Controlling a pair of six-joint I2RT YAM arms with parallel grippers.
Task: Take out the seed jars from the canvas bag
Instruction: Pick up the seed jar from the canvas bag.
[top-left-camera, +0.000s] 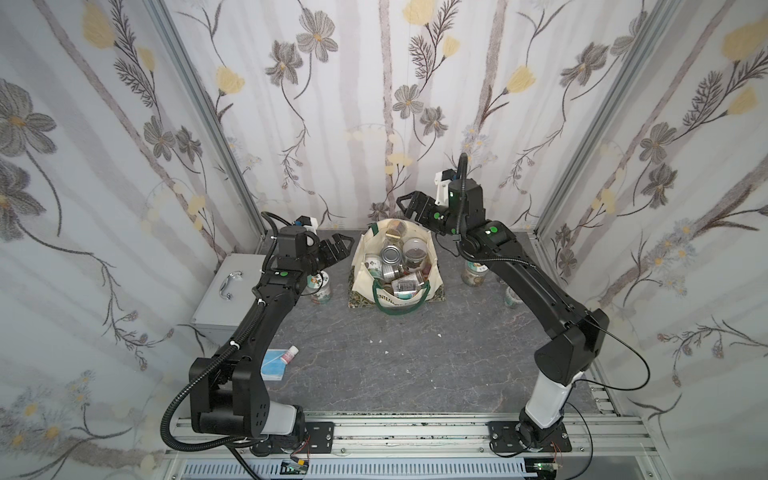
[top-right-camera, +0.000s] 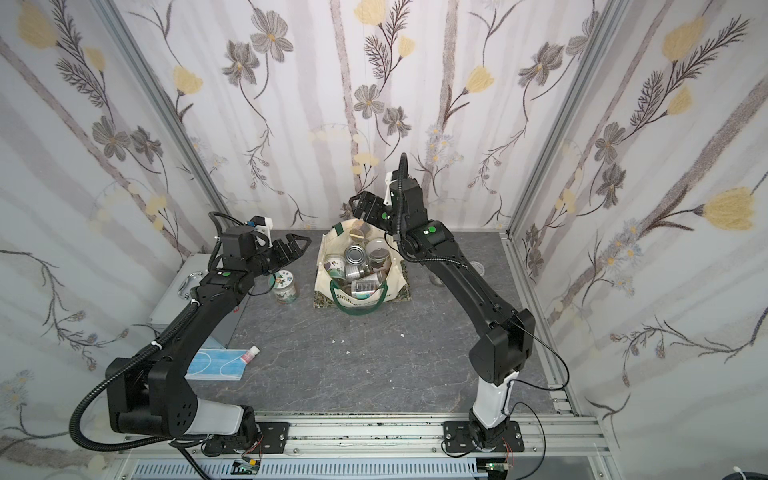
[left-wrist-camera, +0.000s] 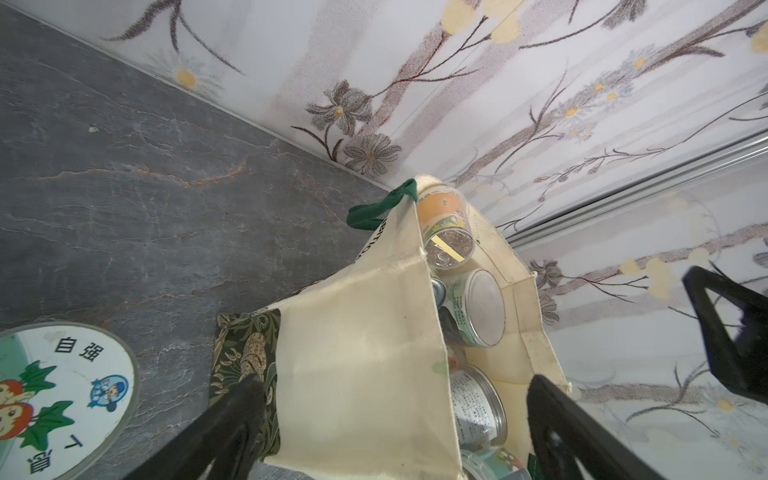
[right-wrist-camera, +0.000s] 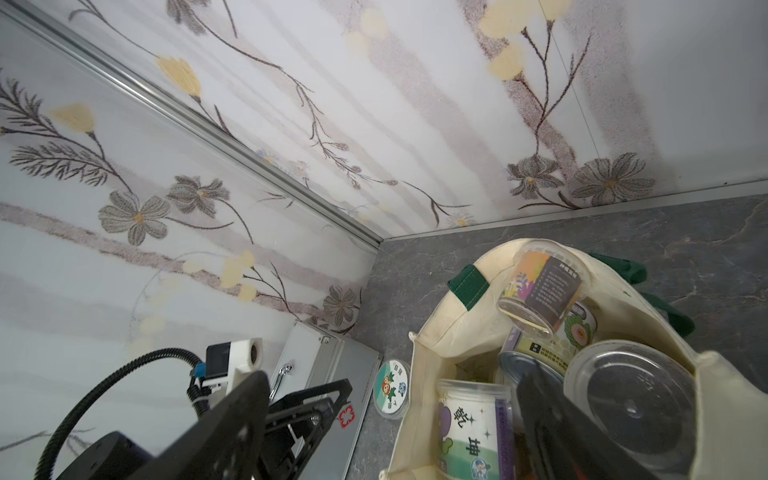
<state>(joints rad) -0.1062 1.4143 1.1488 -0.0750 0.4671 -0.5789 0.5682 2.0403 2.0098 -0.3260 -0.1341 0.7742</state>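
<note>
Flower-papered walls close round a grey marbled bench (top-left-camera: 374, 365). The canvas bag (top-left-camera: 358, 270) stands open-mouthed near the back wall, heaped with seed jars (top-left-camera: 390, 254). A picture-lidded jar (top-right-camera: 286, 286) already stands on the bench just beside the bag on my left, and another jar (top-left-camera: 476, 272) stands on my right, partly under my forearm.

My right hand (top-left-camera: 406, 207) hangs over the bag's far rim, fingers spread and nothing between them. My left hand (top-left-camera: 337, 246) is spread too and empty, just beside the bag's left wall.

I judge the next lift belongs to the right hand. The dark-labelled jar (right-wrist-camera: 544, 291) lies tilted on top of the heap at the far end, close to a green handle (right-wrist-camera: 467, 286), so it looks the easiest to free.

I want to come down with my fingers across its round body, not its ends, and keep both tips inside the cloth rim and clear of the handle loop. Clear plastic is likely slick, so I should close squarely and without haste. Then I should lift straight up until the jar clears the rim, so its neighbours do not roll. The bag is soft, so if it rises with the jar, my left hand is well placed to steady the wall.
</note>
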